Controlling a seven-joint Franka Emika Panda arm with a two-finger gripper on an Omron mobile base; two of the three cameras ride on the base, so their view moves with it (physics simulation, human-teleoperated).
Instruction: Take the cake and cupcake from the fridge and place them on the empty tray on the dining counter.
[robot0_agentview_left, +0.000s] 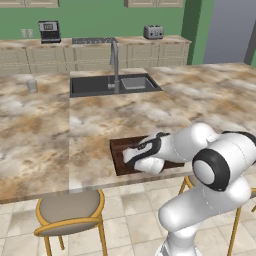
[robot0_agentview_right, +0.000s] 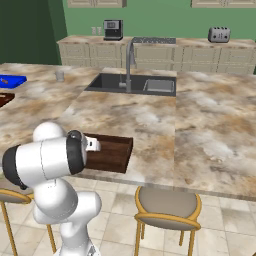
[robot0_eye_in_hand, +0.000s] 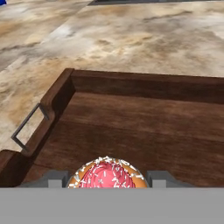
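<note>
The cupcake (robot0_eye_in_hand: 107, 174), pink-frosted with white sprinkles, sits between my gripper's (robot0_eye_in_hand: 107, 180) two finger tips (robot0_eye_in_hand: 54, 178), which are shut on it. It hangs just over the floor of the dark brown tray (robot0_eye_in_hand: 131, 87), near its near wall. The tray (robot0_agentview_left: 119, 150) lies at the front edge of the marbled dining counter (robot0_agentview_left: 40, 130), and my hand (robot0_agentview_left: 142, 152) reaches down into it. From the right base view the tray (robot0_agentview_right: 112, 150) sits just beyond my hand (robot0_agentview_right: 92, 145). The cake is out of view. The fridge is out of view.
An inset sink (robot0_agentview_left: 95, 85) with a tall faucet (robot0_agentview_left: 115, 60) lies behind the tray. A glass (robot0_agentview_left: 32, 86) stands far left on the counter. Stools (robot0_agentview_left: 70, 207) stand below the counter's front edge. A metal handle (robot0_eye_in_hand: 26, 127) juts from the tray's left wall.
</note>
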